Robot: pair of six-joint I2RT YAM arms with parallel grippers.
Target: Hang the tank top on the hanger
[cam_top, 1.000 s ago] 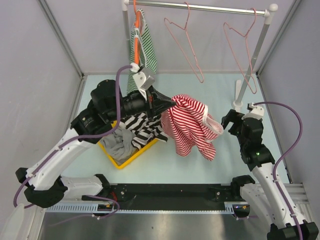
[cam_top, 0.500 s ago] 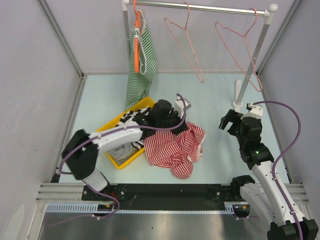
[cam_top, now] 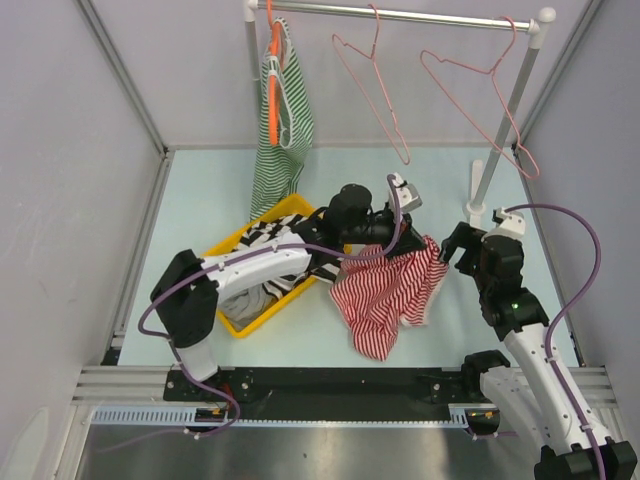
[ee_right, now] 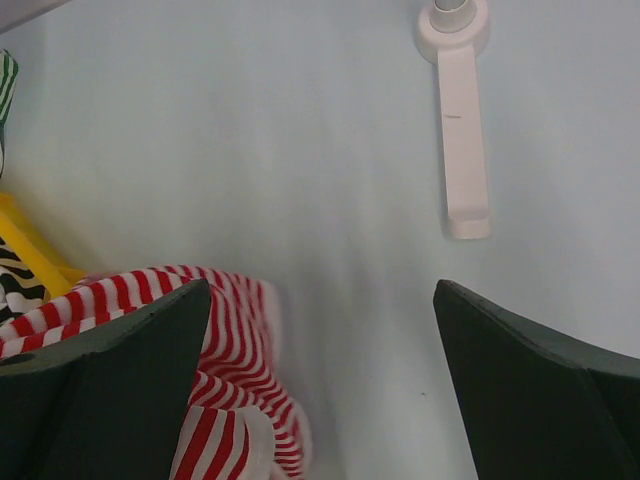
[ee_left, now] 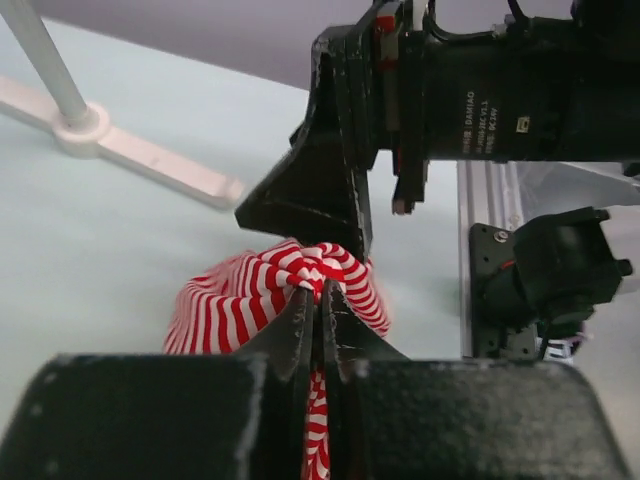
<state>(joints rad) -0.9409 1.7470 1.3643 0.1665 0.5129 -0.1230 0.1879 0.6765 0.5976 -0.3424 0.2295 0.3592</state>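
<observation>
Bin: yellow bin [cam_top: 283, 208] at 9 o'clock from the table's centre, with black-and-white striped cloth inside.
Green top: green top [cam_top: 283, 110] hangs at the rail's left end, 11 o'clock.
Left gripper: left gripper [ee_left: 318, 292] is pinched tight on a bunched fold of the tank top, just right of centre.
Tank top: tank top [cam_top: 385, 295] trails from that grip toward 7 o'clock.
Pink hangers: left hanger [cam_top: 403, 155] at 12 o'clock and right hanger [cam_top: 530, 170] at 1 o'clock both hang on the rail, well apart from the top.
Right gripper: right gripper [cam_top: 457, 244] has its jaws spread wide and holds nothing, at 3 o'clock just beside the top's edge.
</observation>
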